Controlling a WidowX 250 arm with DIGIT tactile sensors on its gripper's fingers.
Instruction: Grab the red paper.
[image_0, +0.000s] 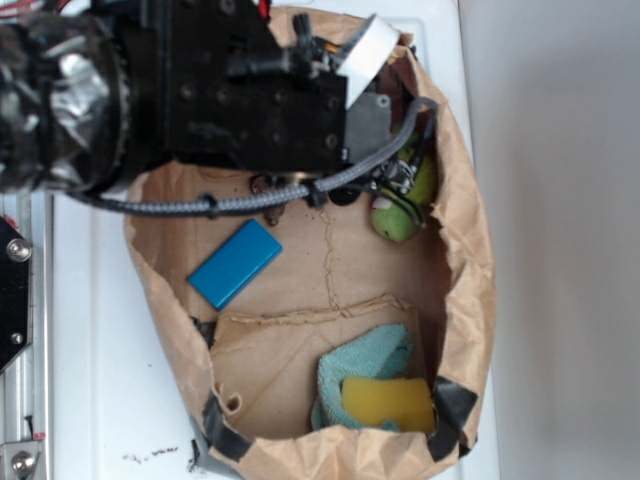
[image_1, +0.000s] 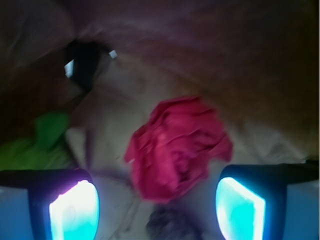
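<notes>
In the wrist view the red paper (image_1: 177, 147), a crumpled wad with many folds, lies on the brown paper floor just ahead of my gripper (image_1: 157, 209). It sits between the lines of the two fingers, slightly right of centre. The gripper is open, and its glowing pads (image_1: 75, 212) stand wide apart with nothing between them. In the exterior view the black arm (image_0: 250, 80) reaches over the top of the bag and hides the red paper.
A brown paper bag (image_0: 472, 250) walls in everything. Inside lie a blue block (image_0: 235, 262), a teal cloth (image_0: 365, 365) with a yellow sponge (image_0: 388, 403) on it, and a green object (image_0: 400, 210) beside the arm. A dark blurred lump (image_1: 172, 226) lies just below the red paper.
</notes>
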